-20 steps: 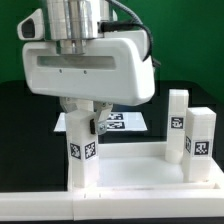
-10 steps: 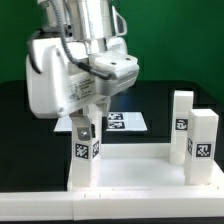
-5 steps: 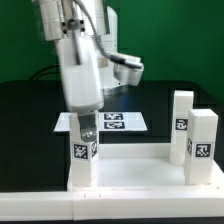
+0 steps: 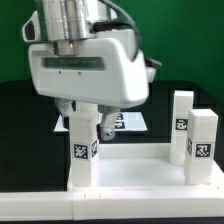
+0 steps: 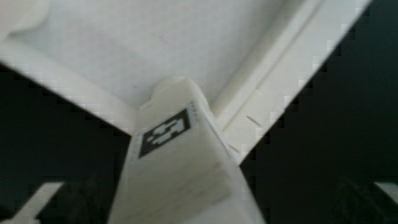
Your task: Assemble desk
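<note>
Hand (image 4: pixel 84 112) atop upright leg (image 4: pixel 80 150) on panel (image 4: pixel 140 178)

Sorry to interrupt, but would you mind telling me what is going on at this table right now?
A Franka arm is assembling a white desk. Its gripper is at the top of one leg standing on the desk panel at the exterior view's left. Two more legs already stand upright at the right. The marker board lies behind.

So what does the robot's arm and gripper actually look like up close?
The gripper has a wide, boxy white plastic body with rounded corners and a shallow recessed band across its front. Above it sits a shiny silver metal cylinder, with white arm casing behind. Dark cables run off to the exterior view's right. No markings show on it.
</note>
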`<state>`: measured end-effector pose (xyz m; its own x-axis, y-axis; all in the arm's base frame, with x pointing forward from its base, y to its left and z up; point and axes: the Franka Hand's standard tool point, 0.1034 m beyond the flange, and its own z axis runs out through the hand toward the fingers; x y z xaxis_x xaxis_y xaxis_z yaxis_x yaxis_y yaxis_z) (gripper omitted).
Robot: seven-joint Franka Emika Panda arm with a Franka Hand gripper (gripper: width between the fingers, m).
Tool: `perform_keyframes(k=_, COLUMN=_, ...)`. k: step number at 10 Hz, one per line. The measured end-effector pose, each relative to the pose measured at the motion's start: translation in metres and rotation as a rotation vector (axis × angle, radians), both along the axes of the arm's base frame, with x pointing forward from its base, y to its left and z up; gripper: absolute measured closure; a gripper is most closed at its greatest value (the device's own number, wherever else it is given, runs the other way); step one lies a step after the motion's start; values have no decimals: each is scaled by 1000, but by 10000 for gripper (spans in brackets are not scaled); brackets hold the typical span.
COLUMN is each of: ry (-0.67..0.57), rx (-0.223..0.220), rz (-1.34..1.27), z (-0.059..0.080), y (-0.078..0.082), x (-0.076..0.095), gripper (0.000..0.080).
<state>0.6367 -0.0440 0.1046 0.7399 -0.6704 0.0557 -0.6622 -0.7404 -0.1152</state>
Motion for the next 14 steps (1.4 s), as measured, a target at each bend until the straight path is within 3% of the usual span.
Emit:
perform_keyframes(k=1, ry=-3, rx=-21, rz=127, z=-1, y=-1, x=0, gripper=151)
perform_keyframes(k=3, ry=-2, rx=-17, rz=89, z=-1, y=-1, x=0, gripper=187)
perform_keyframes(k=4, ry=-1, rx=-17, rz=88, z=-1, y=-1, x=0, gripper=362)
perform_keyframes(k=5, ry=1, rx=-11, rz=46, z=-1, y=-1, x=-1, gripper=362)
perform_keyframes(k=6, ry=11, rx=-2, rz=-66, z=-3, y=-5, x=-3, gripper=507)
perform_keyframes(k=8, ry=33, rx=32, rz=-305, z=-3, y=-6, x=-4, gripper=508)
perform_keyframes(k=9, ry=46, rx=67, rz=-512, z=-3, y=-4, x=-4, gripper=509)
perform_keyframes(k=10, ry=50, rx=130, rz=-812, z=-4, y=-4, x=-3, gripper=509)
perform_keyframes(k=11, ry=57, rx=160, rz=-914, z=-4, y=-6, x=-3, gripper=509)
perform_keyframes(k=14, ry=72, rx=184, rz=-1071, z=-4, y=-5, x=-4, gripper=509)
